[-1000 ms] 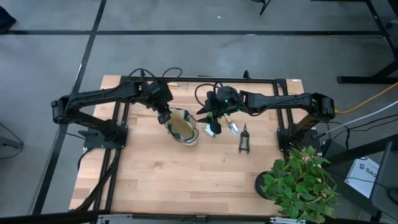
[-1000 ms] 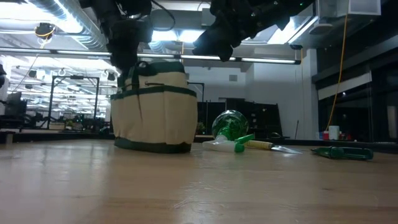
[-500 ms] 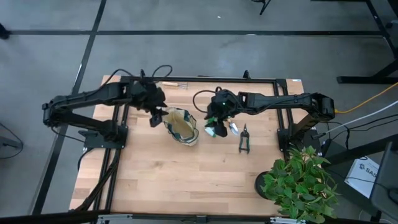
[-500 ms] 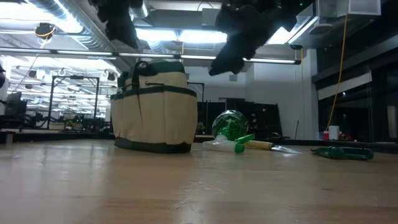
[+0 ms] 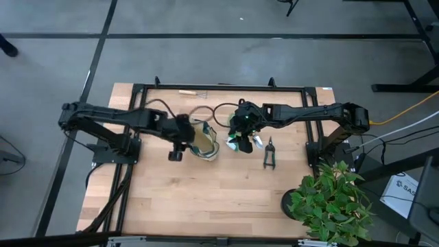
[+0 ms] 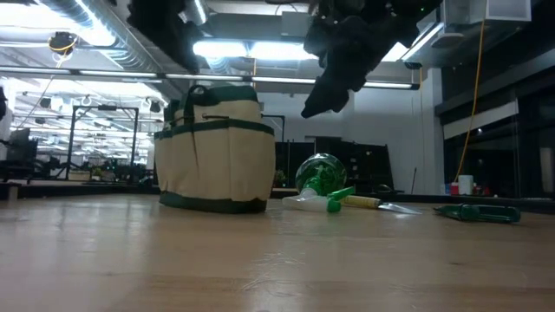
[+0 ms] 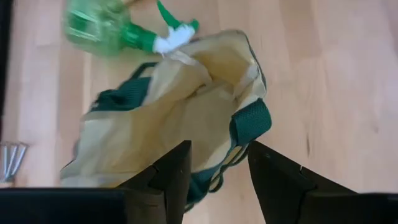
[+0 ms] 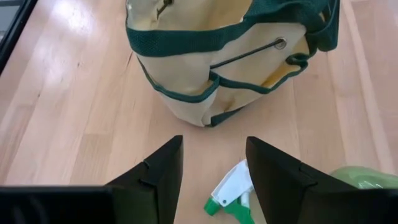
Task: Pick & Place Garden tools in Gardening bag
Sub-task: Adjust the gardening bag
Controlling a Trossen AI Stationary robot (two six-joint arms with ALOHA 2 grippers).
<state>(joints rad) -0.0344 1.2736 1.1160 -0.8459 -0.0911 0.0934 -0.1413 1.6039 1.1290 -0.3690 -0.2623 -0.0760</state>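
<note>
Cream gardening bag (image 5: 202, 139) stands upright, spray bottle (image 6: 320, 176) lying beside it.

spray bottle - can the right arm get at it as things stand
Probably yes. The right end effector hangs open just above the spray bottle, which lies on the table beside the bag with nothing over it. The trowel lies close alongside.
</note>
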